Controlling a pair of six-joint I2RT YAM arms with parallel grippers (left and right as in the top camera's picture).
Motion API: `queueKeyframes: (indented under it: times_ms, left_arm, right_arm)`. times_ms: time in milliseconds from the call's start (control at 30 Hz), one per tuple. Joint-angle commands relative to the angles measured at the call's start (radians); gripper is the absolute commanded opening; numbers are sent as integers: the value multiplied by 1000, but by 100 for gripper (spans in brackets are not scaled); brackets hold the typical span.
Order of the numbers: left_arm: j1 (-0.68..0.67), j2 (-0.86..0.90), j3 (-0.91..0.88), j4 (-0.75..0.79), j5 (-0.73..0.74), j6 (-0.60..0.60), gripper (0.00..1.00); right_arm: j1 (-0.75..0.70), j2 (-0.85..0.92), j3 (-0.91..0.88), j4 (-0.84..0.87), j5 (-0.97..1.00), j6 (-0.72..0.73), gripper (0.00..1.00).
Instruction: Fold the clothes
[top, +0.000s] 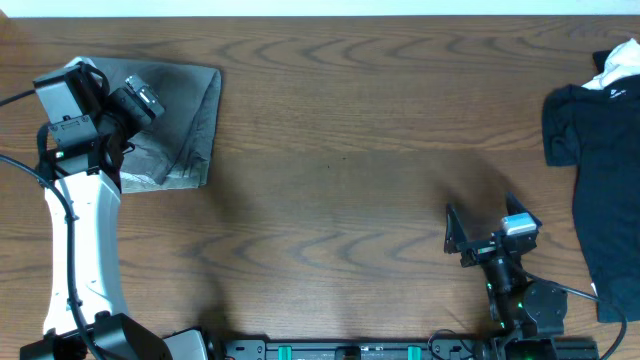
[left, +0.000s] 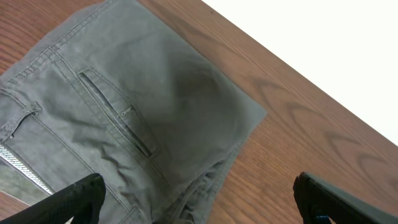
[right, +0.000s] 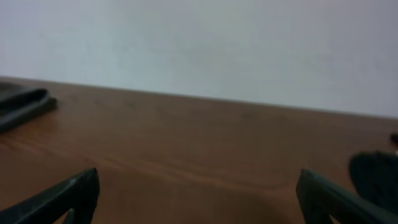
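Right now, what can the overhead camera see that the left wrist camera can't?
Only overhead: the black garment at the far right, and the right arm with its jaws wide open. Only left wrist: the stitched pocket slit and belt loop, seen up close. Both: the grey shorts lying on the wooden table.

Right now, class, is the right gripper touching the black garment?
Apart. The overhead view shows bare table between the open right gripper and the black garment.
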Motion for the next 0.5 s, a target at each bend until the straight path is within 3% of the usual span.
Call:
queueKeyframes:
  times_ms: [0,467]
  left_arm:
    - [3,5,13,-2,2,-1,98]
    - [3,5,13,-2,2,-1,98]
  right_arm:
    - [-1,-7,-2,-45,39,6,99]
    - [-1,-7,-2,-53,57,-4,99]
